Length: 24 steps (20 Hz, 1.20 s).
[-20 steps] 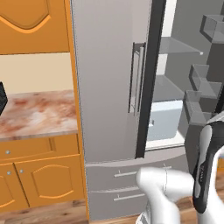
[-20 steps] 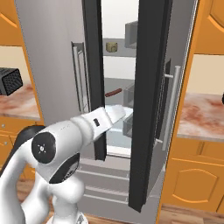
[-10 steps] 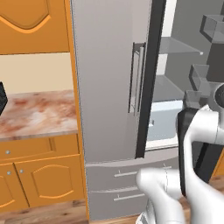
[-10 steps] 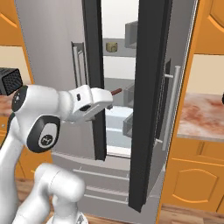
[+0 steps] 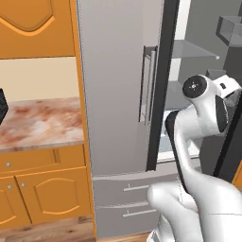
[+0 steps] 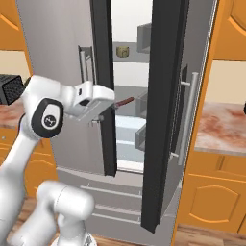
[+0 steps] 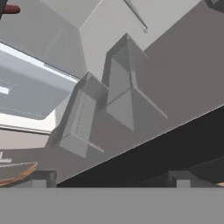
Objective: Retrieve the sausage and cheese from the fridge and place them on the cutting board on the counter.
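1. Far left of right base view: bench (image 6: 9, 108) with pink marbled top, dark appliance (image 6: 10, 89) on it.
2. Centre-left: end effector (image 6: 111, 102) at the edge of the fridge (image 6: 170, 96) opening, level with middle shelf; fingers released, wide apart, grasping nothing.
3. Centre: sausage (image 6: 124, 102) lay on middle shelf just beyond the end effector; small tan item (image 6: 123, 52) on upper shelf, possibly the cheese, too small to tell.
4. Upper left of hand view: sausage end (image 7: 9, 8) at frame edge.
5. Step judged: reaching for sausage. Next: turn toward it, straddle, close.
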### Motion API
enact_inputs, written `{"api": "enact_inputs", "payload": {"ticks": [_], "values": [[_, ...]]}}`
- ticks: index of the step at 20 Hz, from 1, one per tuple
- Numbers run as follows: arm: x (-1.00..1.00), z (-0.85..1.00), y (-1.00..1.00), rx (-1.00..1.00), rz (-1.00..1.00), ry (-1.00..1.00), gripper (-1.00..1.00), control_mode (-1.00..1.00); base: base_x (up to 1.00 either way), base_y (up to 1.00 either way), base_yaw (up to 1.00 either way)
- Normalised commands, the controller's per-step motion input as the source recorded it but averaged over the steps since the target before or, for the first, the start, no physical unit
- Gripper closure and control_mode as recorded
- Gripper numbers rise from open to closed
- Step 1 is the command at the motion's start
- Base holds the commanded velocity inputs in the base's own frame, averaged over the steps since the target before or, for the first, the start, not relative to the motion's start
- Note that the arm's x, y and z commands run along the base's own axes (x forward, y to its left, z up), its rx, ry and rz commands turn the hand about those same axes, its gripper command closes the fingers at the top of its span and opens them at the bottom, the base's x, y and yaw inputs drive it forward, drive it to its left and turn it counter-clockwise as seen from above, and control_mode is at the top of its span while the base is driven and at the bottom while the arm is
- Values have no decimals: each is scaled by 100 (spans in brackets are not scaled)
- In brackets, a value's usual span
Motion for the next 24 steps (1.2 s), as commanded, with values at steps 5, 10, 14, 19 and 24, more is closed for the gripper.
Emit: {"api": "enact_inputs", "payload": {"ticks": [5, 10, 14, 19, 24], "values": [[100, -18, 0, 0, -13, 11, -100, -100, 0, 0, 0], [100, -35, -43, -1, -6, 10, -100, -100, 0, 0, 0], [76, -20, -86, -6, -8, 5, -100, -100, 0, 0, 0], [55, -38, -78, -11, -12, 3, -100, -100, 0, 0, 0], [2, -30, -100, -12, -20, 1, -100, -100, 0, 0, 0]]}}
